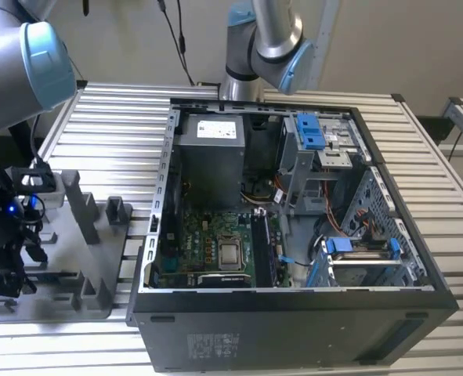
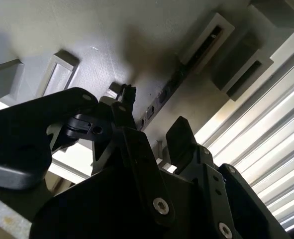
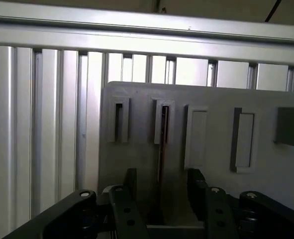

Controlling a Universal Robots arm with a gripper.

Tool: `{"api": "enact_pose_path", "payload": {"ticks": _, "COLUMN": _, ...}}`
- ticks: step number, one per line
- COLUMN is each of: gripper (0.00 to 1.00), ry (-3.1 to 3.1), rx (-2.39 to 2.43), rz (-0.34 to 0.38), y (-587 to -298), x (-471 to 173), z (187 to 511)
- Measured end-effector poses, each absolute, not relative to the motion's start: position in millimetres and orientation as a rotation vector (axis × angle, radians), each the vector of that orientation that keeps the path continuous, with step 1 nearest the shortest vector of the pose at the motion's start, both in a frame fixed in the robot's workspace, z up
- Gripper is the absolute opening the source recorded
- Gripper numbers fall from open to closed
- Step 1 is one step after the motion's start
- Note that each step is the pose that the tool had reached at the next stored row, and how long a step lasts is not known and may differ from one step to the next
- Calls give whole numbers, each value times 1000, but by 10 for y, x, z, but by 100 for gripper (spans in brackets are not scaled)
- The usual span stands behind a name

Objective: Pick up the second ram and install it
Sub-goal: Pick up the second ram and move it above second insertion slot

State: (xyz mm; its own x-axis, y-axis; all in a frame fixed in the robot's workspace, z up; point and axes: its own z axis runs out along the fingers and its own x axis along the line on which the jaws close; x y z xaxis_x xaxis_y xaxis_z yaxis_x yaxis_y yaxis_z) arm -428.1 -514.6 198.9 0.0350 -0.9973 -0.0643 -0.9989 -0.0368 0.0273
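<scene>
Tool open, straddling second ram w/ gaps both sides; ram upright in grey holder slot.

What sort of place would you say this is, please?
Probably a robotics lab bench for computer assembly: an open computer case on a slatted aluminium table, a robot arm, and a grey fixture holding the second ram.

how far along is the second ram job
Done: the gripper is at the grey slotted tray. In hand: open jaws straddle the thin dark ram stick, upright in its slot, not gripped. Left: lifting it, seating it in the open black computer case.
</scene>
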Motion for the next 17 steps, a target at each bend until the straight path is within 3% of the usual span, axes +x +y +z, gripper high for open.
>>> {"api": "enact_pose_path", "payload": {"ticks": 5, "gripper": 54, "ry": 2162, "rx": -2242, "rz": 102, "y": -5146, "x": -4282, "z": 1988}}
{"api": "enact_pose_path", "payload": {"ticks": 8, "gripper": 45, "ry": 2162, "rx": -2242, "rz": 102, "y": -5146, "x": -4283, "z": 1988}}
{"api": "enact_pose_path", "payload": {"ticks": 12, "gripper": 27, "ry": 2162, "rx": -2242, "rz": 102, "y": -5146, "x": -4284, "z": 1988}}
{"api": "enact_pose_path", "payload": {"ticks": 16, "gripper": 25, "ry": 2162, "rx": -2242, "rz": 102, "y": -5146, "x": -4285, "z": 1988}}
{"api": "enact_pose_path", "payload": {"ticks": 17, "gripper": 17, "ry": 2162, "rx": -2242, "rz": 102, "y": -5146, "x": -4285, "z": 1988}}
